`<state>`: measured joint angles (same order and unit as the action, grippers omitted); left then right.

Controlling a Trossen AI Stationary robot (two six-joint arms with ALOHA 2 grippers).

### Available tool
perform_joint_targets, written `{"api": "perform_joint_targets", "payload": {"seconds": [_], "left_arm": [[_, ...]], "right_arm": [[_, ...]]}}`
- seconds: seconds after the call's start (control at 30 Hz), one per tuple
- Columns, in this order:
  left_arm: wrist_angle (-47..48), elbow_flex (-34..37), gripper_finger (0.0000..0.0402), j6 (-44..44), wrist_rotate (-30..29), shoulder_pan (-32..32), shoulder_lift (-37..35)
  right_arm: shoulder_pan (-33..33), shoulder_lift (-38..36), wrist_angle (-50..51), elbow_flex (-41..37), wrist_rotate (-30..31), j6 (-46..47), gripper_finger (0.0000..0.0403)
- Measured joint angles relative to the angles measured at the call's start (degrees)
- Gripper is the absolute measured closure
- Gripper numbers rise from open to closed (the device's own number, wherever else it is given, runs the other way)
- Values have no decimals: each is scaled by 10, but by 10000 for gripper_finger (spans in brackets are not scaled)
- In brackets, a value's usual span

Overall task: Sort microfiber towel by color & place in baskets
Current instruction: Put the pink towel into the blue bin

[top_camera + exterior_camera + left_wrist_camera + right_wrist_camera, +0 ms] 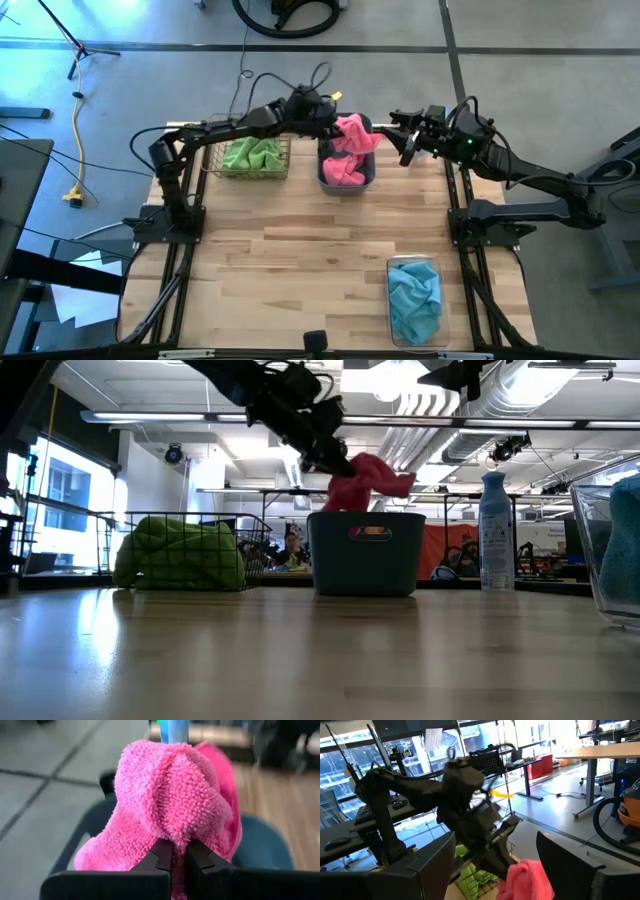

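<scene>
Left wrist view: left gripper [179,856] jaws clench pink towel [175,805], which hides most of the tub [85,827]; right jaws released.

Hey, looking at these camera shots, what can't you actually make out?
- How many pink towels lie in the grey-blue tub: the tub's wall hides them in the low view, and the held pink towel fills the left wrist view.
- Clear bin: cut off by the low view's edge.
- Spray bottle label: too small.
</scene>
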<state>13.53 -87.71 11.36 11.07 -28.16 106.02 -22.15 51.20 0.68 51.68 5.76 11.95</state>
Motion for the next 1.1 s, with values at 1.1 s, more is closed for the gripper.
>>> {"api": "perform_joint_targets", "payload": {"seconds": [1.1], "left_arm": [[184,-144,393,210,-101,55,144]], "right_arm": [[0,1,47,0,-2,11,130]]}}
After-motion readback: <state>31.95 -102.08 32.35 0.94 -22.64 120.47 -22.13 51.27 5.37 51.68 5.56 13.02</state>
